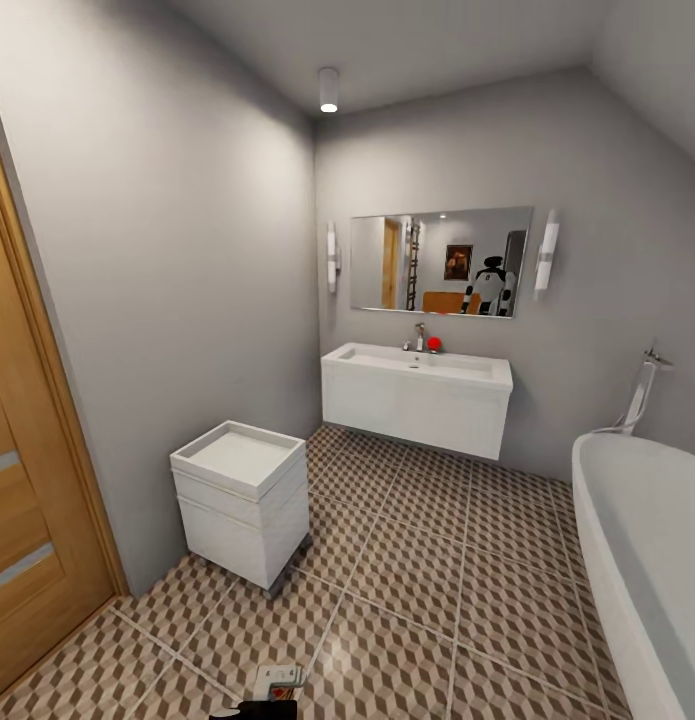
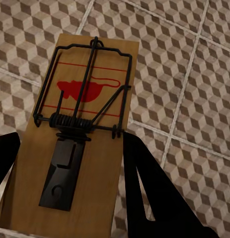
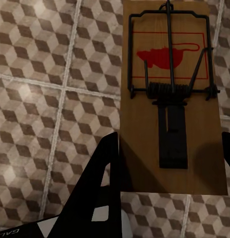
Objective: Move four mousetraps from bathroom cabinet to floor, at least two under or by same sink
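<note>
Carrying one flat brown wooden mousetrap with black wire spring and red mouse print [image 2: 77, 134] between the black fingers of the left tool [image 2: 70, 168], and a second like mousetrap [image 3: 173, 99] clamped in the right tool [image 3: 169, 163], the robot faces the wide white rectangular wall-hung sink [image 1: 417, 395] at mid frame in the head view. Both traps hang above the brown, beige and white cube-patterned tile floor [image 1: 437, 560]. Each board is pinched only at its long edges, so a jolt could let one slip and fall well short of the sink. Releasing from height might flip a trap, or land it beside the small white drawer unit [image 1: 245, 500] at lower left instead.
</note>
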`<state>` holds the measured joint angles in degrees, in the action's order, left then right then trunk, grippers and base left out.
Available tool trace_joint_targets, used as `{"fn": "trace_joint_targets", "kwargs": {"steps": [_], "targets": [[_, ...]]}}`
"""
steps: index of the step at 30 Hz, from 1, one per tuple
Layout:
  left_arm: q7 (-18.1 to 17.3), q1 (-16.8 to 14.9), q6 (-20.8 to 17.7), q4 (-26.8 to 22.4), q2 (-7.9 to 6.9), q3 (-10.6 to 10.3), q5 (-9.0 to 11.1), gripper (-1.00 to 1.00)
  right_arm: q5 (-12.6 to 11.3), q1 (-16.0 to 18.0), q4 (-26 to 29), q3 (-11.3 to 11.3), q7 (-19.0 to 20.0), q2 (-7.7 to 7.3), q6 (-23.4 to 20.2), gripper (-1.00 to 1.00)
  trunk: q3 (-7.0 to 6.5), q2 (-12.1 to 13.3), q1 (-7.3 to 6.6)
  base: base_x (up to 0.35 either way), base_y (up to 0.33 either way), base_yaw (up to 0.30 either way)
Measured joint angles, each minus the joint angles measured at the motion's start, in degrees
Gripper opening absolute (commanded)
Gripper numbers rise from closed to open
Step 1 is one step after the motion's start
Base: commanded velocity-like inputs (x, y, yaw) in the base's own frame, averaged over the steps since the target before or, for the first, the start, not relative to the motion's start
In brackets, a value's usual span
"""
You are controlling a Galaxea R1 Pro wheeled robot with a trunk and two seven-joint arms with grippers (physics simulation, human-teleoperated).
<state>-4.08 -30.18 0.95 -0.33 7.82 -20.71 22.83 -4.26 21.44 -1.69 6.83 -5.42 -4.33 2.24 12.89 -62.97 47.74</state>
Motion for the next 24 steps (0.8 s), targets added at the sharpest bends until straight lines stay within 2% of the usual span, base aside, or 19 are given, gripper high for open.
{"fn": "trace_joint_targets", "kwargs": {"steps": [24], "targets": [[0.08,0.00,0.00,0.00,-0.51,-0.18,0.09,-1.00,0.47,-0.09,0.03,-0.20,0.64,-0.40,0.14,-1.00,0.00,0.00,0.00,0.000,0.000,0.000]]}}
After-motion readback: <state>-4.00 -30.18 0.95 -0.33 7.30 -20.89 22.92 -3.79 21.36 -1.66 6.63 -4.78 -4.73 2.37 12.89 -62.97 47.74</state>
